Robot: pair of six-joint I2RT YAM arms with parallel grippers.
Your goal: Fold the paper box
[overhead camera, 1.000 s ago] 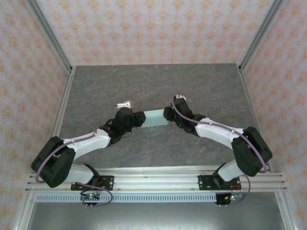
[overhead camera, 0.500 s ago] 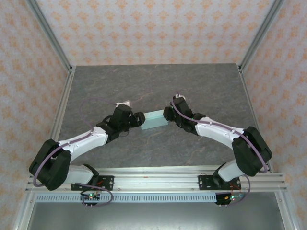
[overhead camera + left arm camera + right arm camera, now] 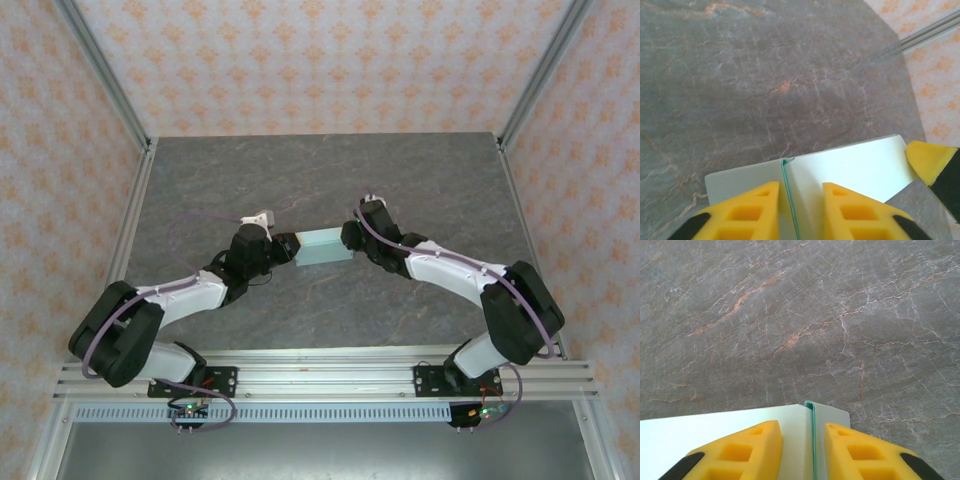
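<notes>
The paper box (image 3: 323, 246), a pale mint flat rectangular box, hangs between my two grippers over the middle of the table. My left gripper (image 3: 288, 249) is shut on its left end. In the left wrist view the yellow fingers (image 3: 747, 212) flank a green fold edge of the box (image 3: 850, 165), with the left gripper (image 3: 800, 186) straddling that edge. My right gripper (image 3: 349, 238) is shut on the right end. In the right wrist view the right gripper (image 3: 802, 425) straddles a folded edge of the box (image 3: 715, 427). One right fingertip (image 3: 932, 160) shows past the box's far corner.
The dark grey stone-patterned table (image 3: 330, 180) stretches out behind and in front of the box. Metal frame posts (image 3: 105, 75) and patterned walls close in the sides and back. An aluminium rail (image 3: 320, 370) runs along the near edge.
My left gripper drew back a little and opened wider, then came in and narrowed on the box's left end. The box shifted slightly. The right arm barely moved.
</notes>
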